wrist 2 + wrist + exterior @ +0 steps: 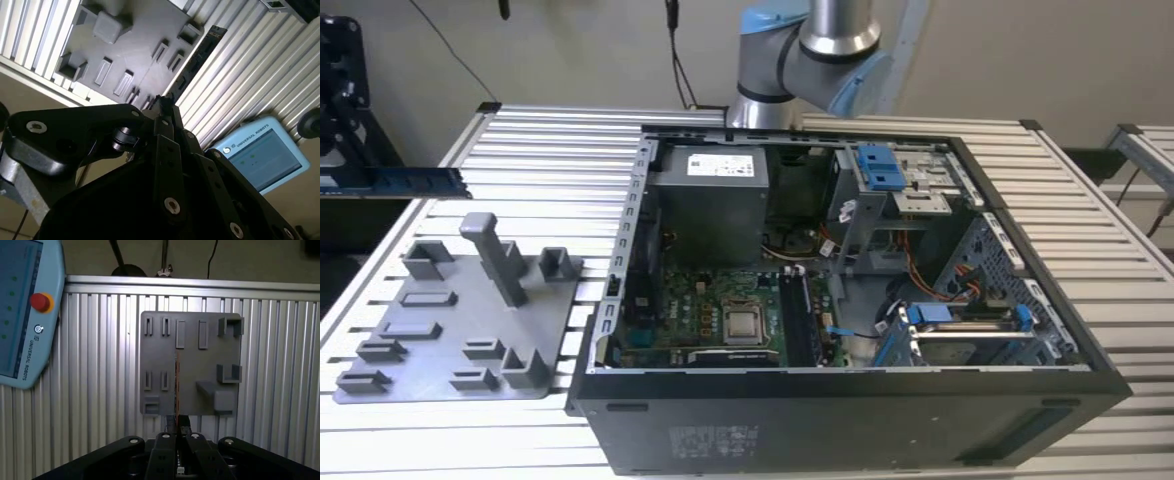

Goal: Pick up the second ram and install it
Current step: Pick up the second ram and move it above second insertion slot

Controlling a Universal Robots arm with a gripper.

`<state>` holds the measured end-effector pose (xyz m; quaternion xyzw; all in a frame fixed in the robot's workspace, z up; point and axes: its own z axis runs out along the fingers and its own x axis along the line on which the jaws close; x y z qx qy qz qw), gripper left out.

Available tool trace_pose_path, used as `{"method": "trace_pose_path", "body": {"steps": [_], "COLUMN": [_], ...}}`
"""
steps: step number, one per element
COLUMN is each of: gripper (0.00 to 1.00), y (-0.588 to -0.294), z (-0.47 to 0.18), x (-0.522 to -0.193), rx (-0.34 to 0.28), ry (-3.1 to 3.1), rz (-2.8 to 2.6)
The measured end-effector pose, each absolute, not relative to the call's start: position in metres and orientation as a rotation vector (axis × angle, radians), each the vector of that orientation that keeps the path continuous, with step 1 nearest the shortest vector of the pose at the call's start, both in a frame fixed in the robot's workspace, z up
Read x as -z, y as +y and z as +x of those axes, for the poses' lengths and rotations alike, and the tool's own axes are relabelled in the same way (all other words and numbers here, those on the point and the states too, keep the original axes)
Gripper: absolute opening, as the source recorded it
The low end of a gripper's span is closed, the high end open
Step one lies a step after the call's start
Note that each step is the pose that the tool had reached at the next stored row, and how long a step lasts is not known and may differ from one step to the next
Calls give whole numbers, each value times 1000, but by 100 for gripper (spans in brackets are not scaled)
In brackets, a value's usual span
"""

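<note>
the gripper (179,424) is clamped around the middle of the ram stick (176,380), which juts straight out from it on both sides. in the first wrist view the stick shows edge-on as a thin line. in the second wrist view the ram stick (197,57) is a long dark board with chips. it hangs in the air over the gray holder plate (200,372), touching nothing else that i can see.

such a stick should be light and stiff, but thin and easily harmed. it is best held by a short end or its bare edges, off the chips and the contact edge, and never twisted sideways.

the plate, with its blocks and narrow slots, lies on the slatted worktop (100,390). in the exterior view the open computer case (854,420) stands just beside the plate, on the exterior view's right. in it lie the main board (707,305) with its processor (744,325), long memory slots (798,315) just beside that, a power supply box (707,195) and a drive cage with blue clips (887,175). whether a slot is already filled i cannot tell.
</note>
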<state>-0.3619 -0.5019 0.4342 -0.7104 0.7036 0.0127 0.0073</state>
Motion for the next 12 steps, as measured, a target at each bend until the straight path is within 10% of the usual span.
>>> {"method": "trace_pose_path", "body": {"steps": [12], "gripper": [14], "y": [-502], "z": [-339], "x": [-434], "rx": [-42], "ry": [2201], "rz": [-2223]}}
